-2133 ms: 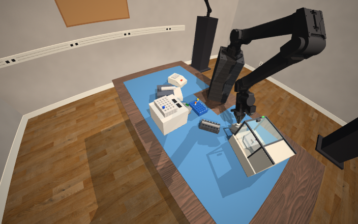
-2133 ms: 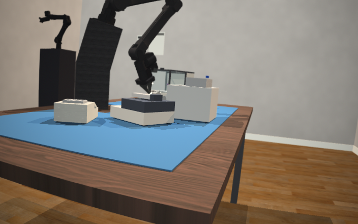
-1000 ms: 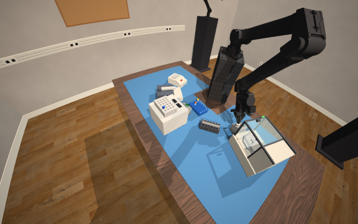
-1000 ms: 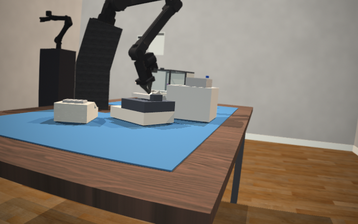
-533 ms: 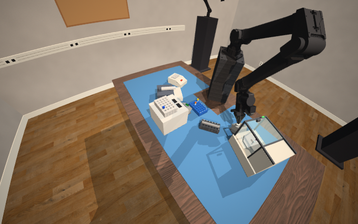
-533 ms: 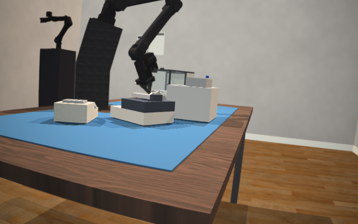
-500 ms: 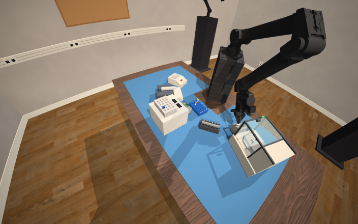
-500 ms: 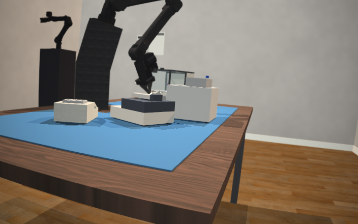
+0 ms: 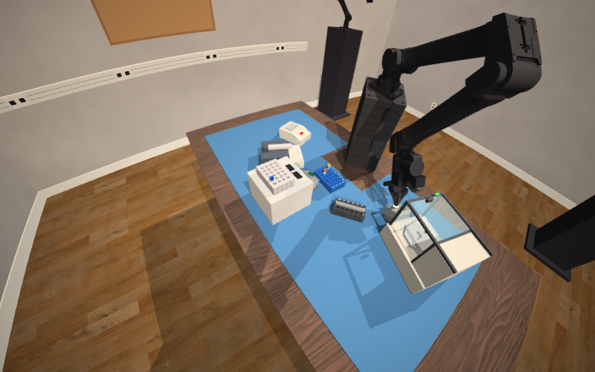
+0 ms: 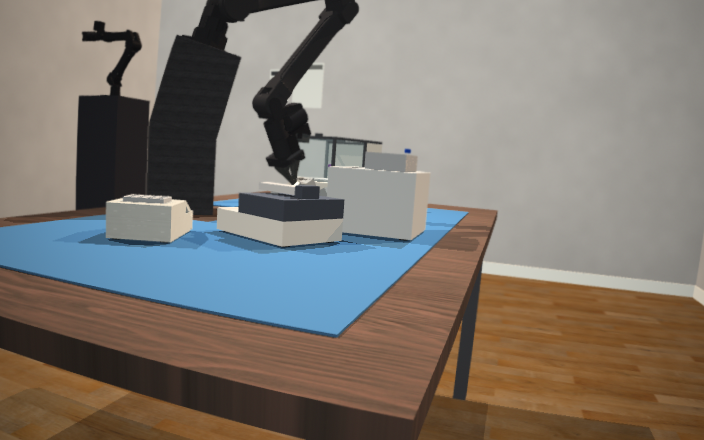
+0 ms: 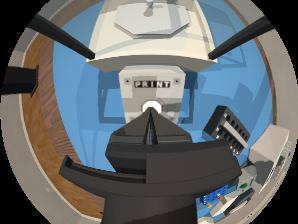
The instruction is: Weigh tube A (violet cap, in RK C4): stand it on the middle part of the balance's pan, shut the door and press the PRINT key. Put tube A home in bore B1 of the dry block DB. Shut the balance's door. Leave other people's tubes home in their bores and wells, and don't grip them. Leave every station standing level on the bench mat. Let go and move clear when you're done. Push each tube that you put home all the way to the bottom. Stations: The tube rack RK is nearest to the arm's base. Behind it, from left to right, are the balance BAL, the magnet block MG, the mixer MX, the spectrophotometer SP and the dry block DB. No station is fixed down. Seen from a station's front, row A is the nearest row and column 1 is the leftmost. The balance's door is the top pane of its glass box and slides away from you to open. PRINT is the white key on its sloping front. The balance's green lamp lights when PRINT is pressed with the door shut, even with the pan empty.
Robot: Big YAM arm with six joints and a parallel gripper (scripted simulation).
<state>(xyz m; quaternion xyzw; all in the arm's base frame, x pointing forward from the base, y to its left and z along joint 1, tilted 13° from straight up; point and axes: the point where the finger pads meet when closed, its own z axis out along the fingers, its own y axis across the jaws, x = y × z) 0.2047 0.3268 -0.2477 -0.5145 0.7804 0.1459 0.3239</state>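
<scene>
Being unfixed, the balance (image 9: 396, 259) (image 10: 333, 150) (image 11: 105, 45), the bulkiest thing here, could skid or tip on the bench (image 9: 504, 281) (image 10: 207, 337) (image 11: 47, 65) if the arm presses too hard or drags sideways. The fingers (image 9: 395, 203) (image 10: 294, 182) are together with nothing between them, at the key (image 11: 145, 106); a skewed lift could catch the sloping front. A jolt could topple tube A (image 9: 419, 234) (image 10: 329, 166) (image 11: 150, 3), which appears to stand on the pan (image 9: 411, 238) (image 11: 135, 22). Its lamp (image 9: 437, 194) glows green. In material, the bench is dark, streaky wood under smooth blue matting; the balance, clear panes in black bars over matt cream; the pan, a flat pale octagon; the fingers, black tapering wedges; the key, round and white.
</scene>
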